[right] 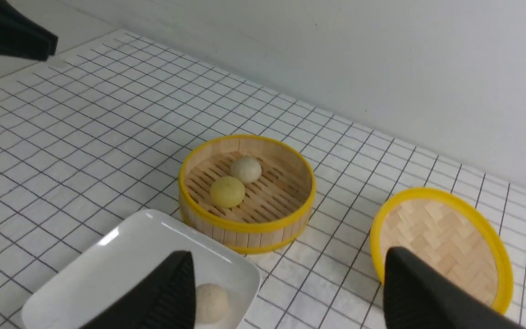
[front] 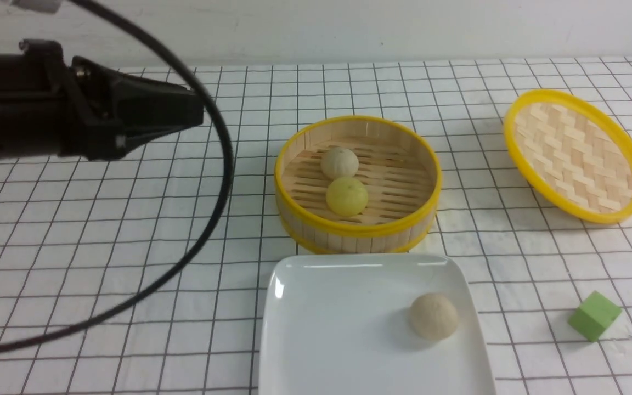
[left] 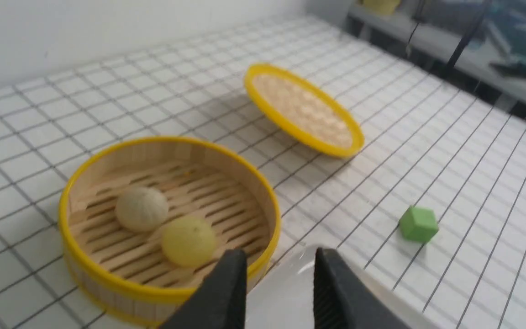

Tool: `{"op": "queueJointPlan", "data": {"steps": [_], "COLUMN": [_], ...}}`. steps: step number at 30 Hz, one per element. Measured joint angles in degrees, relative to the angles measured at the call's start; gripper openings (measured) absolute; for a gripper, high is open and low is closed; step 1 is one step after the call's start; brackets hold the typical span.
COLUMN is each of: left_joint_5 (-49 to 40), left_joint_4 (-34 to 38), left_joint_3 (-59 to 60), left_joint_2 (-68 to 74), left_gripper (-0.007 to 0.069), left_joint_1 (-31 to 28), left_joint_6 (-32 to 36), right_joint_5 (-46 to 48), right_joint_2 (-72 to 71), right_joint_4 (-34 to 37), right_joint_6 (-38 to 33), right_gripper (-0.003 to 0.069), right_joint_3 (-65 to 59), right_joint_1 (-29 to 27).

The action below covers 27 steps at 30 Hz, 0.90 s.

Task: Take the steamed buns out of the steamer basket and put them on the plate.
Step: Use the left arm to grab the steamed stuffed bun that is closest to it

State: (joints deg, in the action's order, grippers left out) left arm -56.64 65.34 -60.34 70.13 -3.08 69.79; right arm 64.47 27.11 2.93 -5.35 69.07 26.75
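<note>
Front: beige bun and yellow bun in basket; third bun on plate; left tool left of basket, tips pointing at it.
Left wrist: left tool half spread, empty; yellow bun just ahead, seemingly lower.
Right wrist: right tool spread wide, empty, high above the table; left tool looks nearer the basket.

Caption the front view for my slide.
One bun on the plate; beige bun and yellow bun in the steamer basket.

White cloth, black grid. Basket: pale slats, yellow rims. Lid: herringbone weave, yellow rim. Beige bun, yellow bun, third bun beige. White plate. Green cube. Black left gripper and right gripper.
</note>
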Motion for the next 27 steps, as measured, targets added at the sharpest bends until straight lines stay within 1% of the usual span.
{"op": "queueJointPlan", "data": {"steps": [1,3,6,9,10,14,15,16,17,20,22,24,27], "left_joint_5": [-0.5,-1.0,-1.1,0.5,0.7,8.1,11.0,11.5,15.7,23.0,27.9,34.7,38.6], "left_joint_4": [-3.2,-7.5,-10.5,-13.1,-13.2,-18.7,-21.0,-21.4,-24.5,-29.3,-30.8,-31.3,-31.3], "left_joint_3": [-2.3,-5.7,-8.5,-10.0,-10.0,-10.2,-10.2,-10.2,-10.2,-10.2,-10.2,-10.2,-10.6], "left_joint_2": [1.3,3.4,5.8,8.6,8.8,12.7,13.8,14.2,15.9,19.1,21.2,23.7,26.3], "left_gripper": [0.0242,0.0242,0.0242,0.0242,0.0242,0.0242,0.0242,0.0242,0.0242,0.0242,0.0242,0.0242,0.0242], "left_joint_1": [0.0,0.3,1.4,5.4,5.7,13.3,15.7,16.5,19.1,23.9,25.8,27.6,28.0], "left_joint_6": [-1.9,-4.7,-5.5,-5.2,-5.2,-5.1,-5.2,-5.3,-5.6,-6.6,-7.2,-8.4,-11.9], "right_joint_5": [0.4,1.4,1.8,0.7,0.5,-1.0,-1.0,-1.0,-1.0,-1.0,-1.0,-1.0,-0.4], "right_joint_2": [-0.4,-0.7,-0.6,-0.4,-0.4,-0.4,-0.4,-0.4,-0.4,-0.4,-0.4,-0.4,-0.4], "right_joint_4": [-0.3,-0.7,-0.9,-0.9,-0.9,-1.4,-1.7,-1.7,-2.3,-2.6,-2.9,-2.9,-2.9], "right_joint_6": [0.6,1.3,1.4,1.4,1.4,1.4,1.4,1.4,1.4,1.4,1.4,1.4,1.4], "right_gripper": [0.0537,0.0537,0.0537,0.0537,0.0537,0.0537,0.0537,0.0537,0.0537,0.0537,0.0537,0.0537,0.0537], "right_joint_3": [-0.9,-2.8,-5.0,-7.4,-7.5,-8.2,-8.2,-8.2,-8.2,-8.2,-8.2,-8.2,-8.2], "right_joint_1": [0.0,0.0,0.0,0.0,0.0,0.0,0.0,0.0,0.0,0.0,0.0,0.0,0.0]}}
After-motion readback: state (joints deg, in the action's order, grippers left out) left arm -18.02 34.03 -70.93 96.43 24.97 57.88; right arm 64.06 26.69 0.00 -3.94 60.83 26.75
